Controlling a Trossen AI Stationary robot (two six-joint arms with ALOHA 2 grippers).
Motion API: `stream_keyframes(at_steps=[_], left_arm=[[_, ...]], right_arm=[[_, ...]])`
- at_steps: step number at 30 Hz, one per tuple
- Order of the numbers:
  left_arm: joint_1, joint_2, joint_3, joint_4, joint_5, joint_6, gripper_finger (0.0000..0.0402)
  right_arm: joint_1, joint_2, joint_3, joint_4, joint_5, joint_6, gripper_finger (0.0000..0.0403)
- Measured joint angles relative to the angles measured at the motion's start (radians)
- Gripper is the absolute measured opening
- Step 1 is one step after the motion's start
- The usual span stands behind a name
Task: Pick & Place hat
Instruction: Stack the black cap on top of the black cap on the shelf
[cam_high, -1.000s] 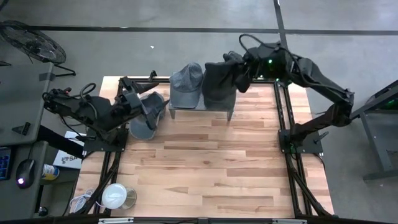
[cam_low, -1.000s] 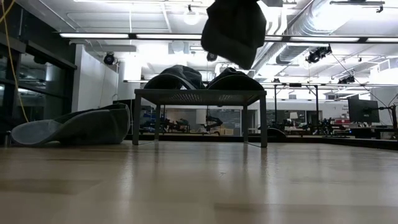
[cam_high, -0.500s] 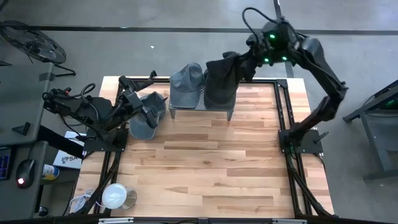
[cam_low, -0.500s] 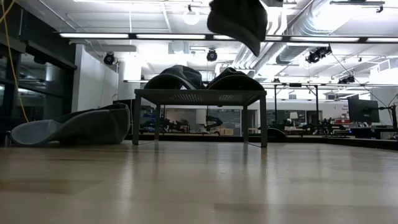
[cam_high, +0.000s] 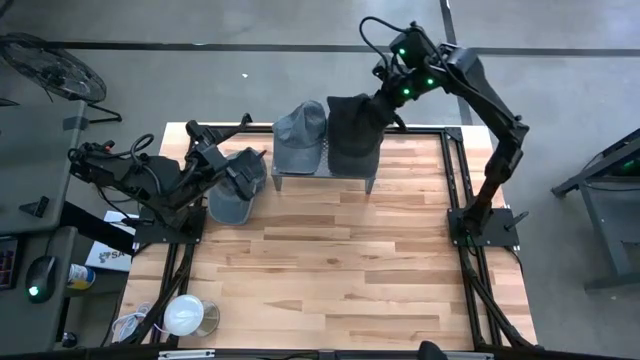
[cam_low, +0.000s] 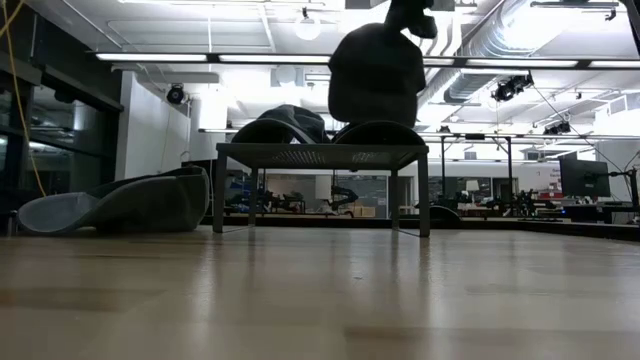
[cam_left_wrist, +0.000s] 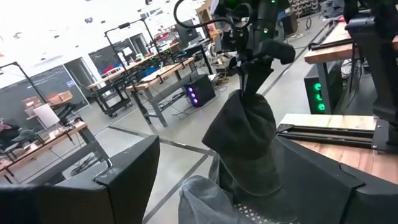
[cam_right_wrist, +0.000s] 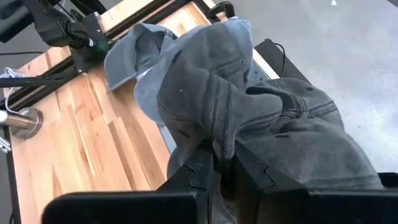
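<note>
Dark grey fabric: the hat (cam_high: 352, 138) hangs from the right gripper (cam_high: 388, 97), jaws clamped on a fold of its crown, above the small rack (cam_high: 322, 172) at twelve o'clock on the worktop (cam_high: 340, 270). Half a second back the low view showed most of the hat at the top of the picture; now the whole of it shows, hanging close over the rack, and the arm has swung in from the one o'clock side. Judgement: the carry is nearly over and the release onto the rack comes next. Rack contents: a lighter grey cap (cam_high: 300, 134) on its ten o'clock end and a second dark cap (cam_low: 378, 132) under the hanging one, so the landing spot looks occupied and the hat may end up stacked or slide off. Another cap (cam_high: 238, 185) lies on the worktop off the rack, at ten o'clock, where the left gripper (cam_high: 222, 166) sits high over it; cannot tell how its jaws stand. A white-topped metal cup stands at seven o'clock.
</note>
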Motion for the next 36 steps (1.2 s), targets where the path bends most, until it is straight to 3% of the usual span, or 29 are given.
stream_keyframes(at_steps=[18, 36], left_arm=[[0.0, 0.0, 0.0, 0.0, -0.002, -0.001, 0.0308], [0.0, 0.0, 0.0, 0.0, 0.0, -0.019, 0.0308]], right_arm=[[0.038, -0.112, 0.0, -0.001, -0.03, 0.036, 0.0022], [0.063, -0.116, -0.062, -0.063, -0.058, 0.035, 0.0022]])
